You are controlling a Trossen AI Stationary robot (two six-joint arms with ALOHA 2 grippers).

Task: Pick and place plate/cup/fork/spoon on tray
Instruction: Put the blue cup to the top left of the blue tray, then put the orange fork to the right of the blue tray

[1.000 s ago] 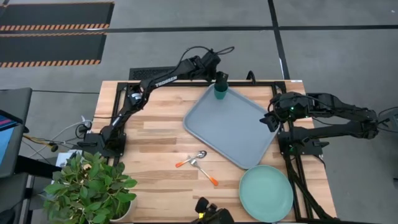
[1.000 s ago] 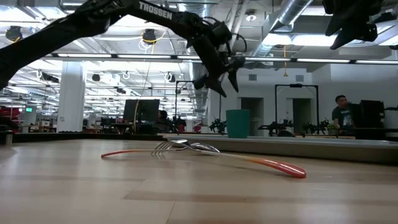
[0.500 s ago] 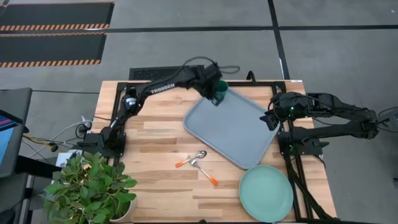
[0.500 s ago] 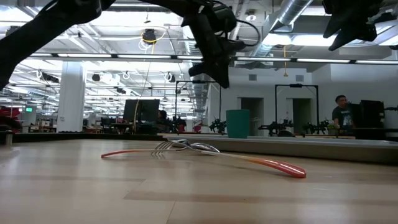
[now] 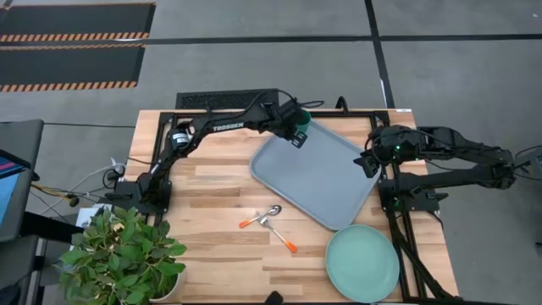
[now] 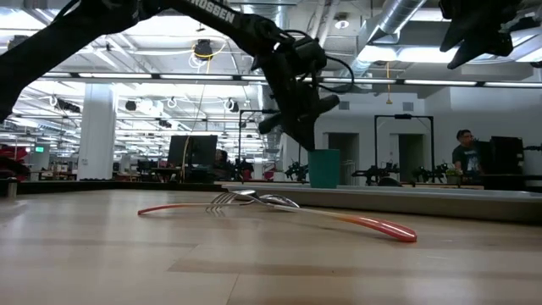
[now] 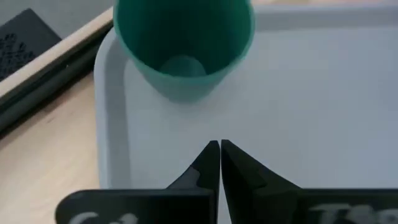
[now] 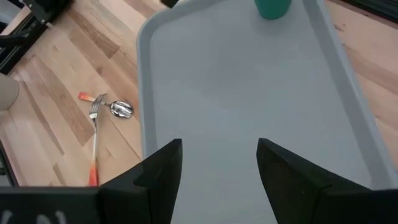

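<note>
The dark green cup [image 7: 183, 43] stands upright on its base in the far corner of the blue-grey tray [image 5: 318, 174]. My left gripper [image 7: 219, 152] hangs shut just beside the cup [image 5: 303, 119], over the tray floor, with nothing between its fingers. My right gripper [image 8: 217, 165] is open above the tray's right rim [image 5: 370, 161]. The orange-handled spoon [image 5: 264, 215] and fork [image 5: 278, 234] lie crossed on the wood near the tray's near-left side. The mint-green plate [image 5: 362, 263] lies flat at the near right corner.
A potted plant [image 5: 123, 254] stands at the near left corner. The black arm bases sit at the table's left [image 5: 144, 191] and right [image 5: 411, 195] edges. Bare wood [image 5: 212, 169] lies between the left base and the tray.
My left gripper has shut with nothing in it, dropping from above the cup and drawing back toward the table's near edge. It now hangs low beside the cup. The cup has stayed upright in the tray's far corner.
</note>
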